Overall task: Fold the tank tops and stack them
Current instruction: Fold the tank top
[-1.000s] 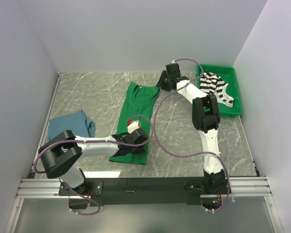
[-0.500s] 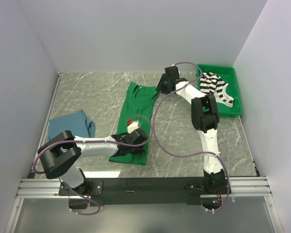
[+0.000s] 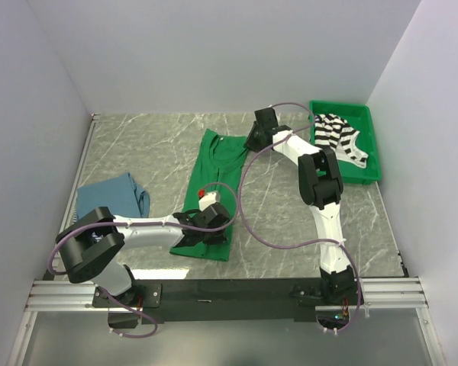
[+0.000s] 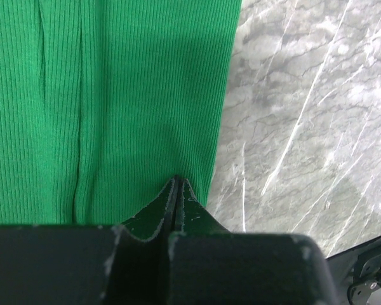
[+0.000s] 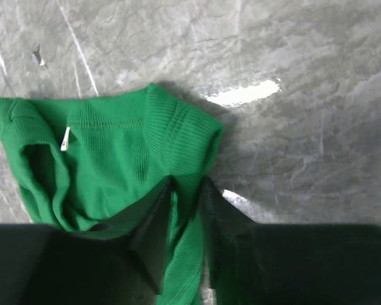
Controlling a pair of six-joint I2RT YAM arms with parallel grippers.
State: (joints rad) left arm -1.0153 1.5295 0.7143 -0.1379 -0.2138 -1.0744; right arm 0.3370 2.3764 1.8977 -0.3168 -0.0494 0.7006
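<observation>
Green tank top (image 3: 214, 171) lies spread lengthwise on the grey marble table (image 3: 145, 145), its neckline toward the far wall and its hem toward the arms' bases. The left gripper (image 4: 176, 185) rests at the hem, close to one side edge of the ribbed cloth. Its fingers are pressed tightly together, and whether any fabric is caught between them cannot be told.

At the other end, the right gripper (image 5: 185, 190) sits over a shoulder strap. Its fingers stand partly apart and the green cloth runs between them. That strap is bunched and slightly folded on the marble, and a small white label (image 5: 65, 138) shows inside the neckline.

A blue top (image 3: 114, 194) lies folded in a flat rectangle near the table's left edge, well apart from the green one. A black-and-white striped top (image 3: 337, 136) lies crumpled in the green plastic bin (image 3: 362, 114), which stands at the far right of the table, just beyond the right arm's reach of cable.
</observation>
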